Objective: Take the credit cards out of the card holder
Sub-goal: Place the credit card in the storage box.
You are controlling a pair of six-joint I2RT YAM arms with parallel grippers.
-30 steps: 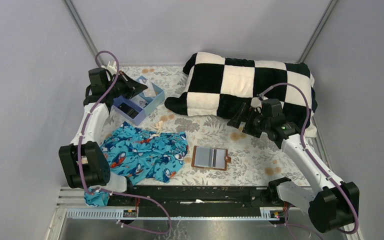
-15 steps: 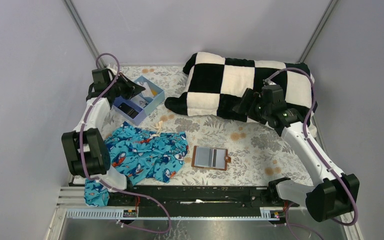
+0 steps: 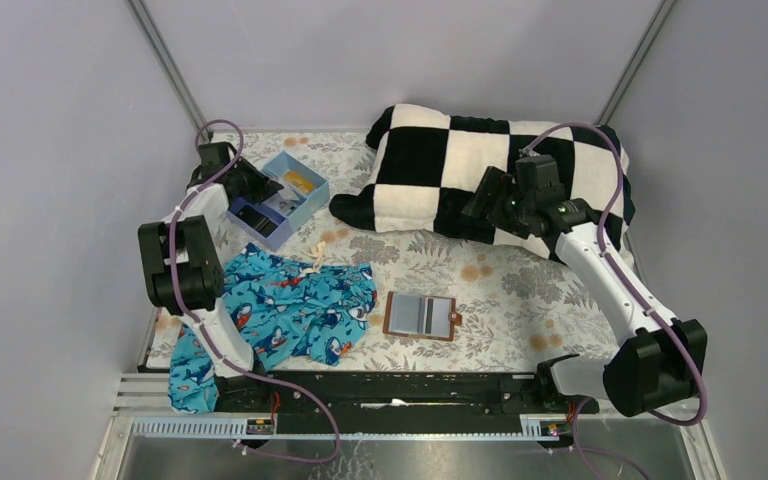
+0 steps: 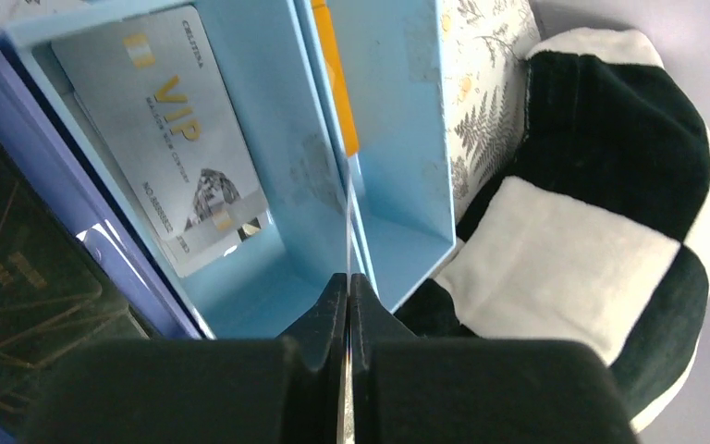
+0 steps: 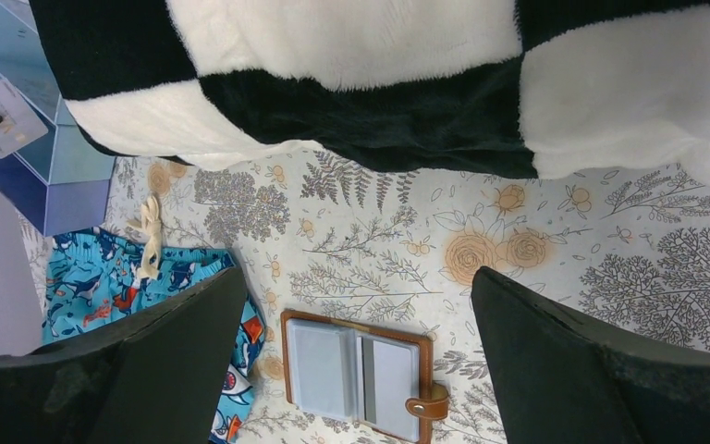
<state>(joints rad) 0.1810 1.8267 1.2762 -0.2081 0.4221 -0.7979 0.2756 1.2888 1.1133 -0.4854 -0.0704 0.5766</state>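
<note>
The left end effector [image 4: 345, 296] is at the far left of the worktop [image 3: 520, 290], over a blue tray [image 4: 397, 139]. Its two fingers are pressed together on a thin card [image 4: 335, 83], seen edge-on from the left wrist. A separate orange card lies in the tray beyond the wall between two pale blue compartments. A silver card [image 4: 162, 139] printed "VIP" lies flat in the pale blue compartment to the left of that wall. Further left, the darker compartment holds a dark flat piece [image 4: 18, 287] with gold lines; I cannot tell if it is a card. That makes at least three sure cards and one tray with three compartments in view.

Nearer the arm bases lies one crumpled blue patterned cloth [image 3: 290, 305]. Just to its right, well apart from the left end effector and the tray, is the one card holder [image 3: 421, 315]. It is open flat on the worktop with two pale grey panels facing up and its snap tab at the right edge. Whether any card sits in it I cannot tell.

One black-and-white checked pillow [image 3: 480, 160] fills the far right. The right end effector [image 5: 359, 277] hangs over the pillow's near edge, fingers spread wide with nothing between them. In the right wrist view the card holder lies between the two fingers but far off on the worktop, untouched
</note>
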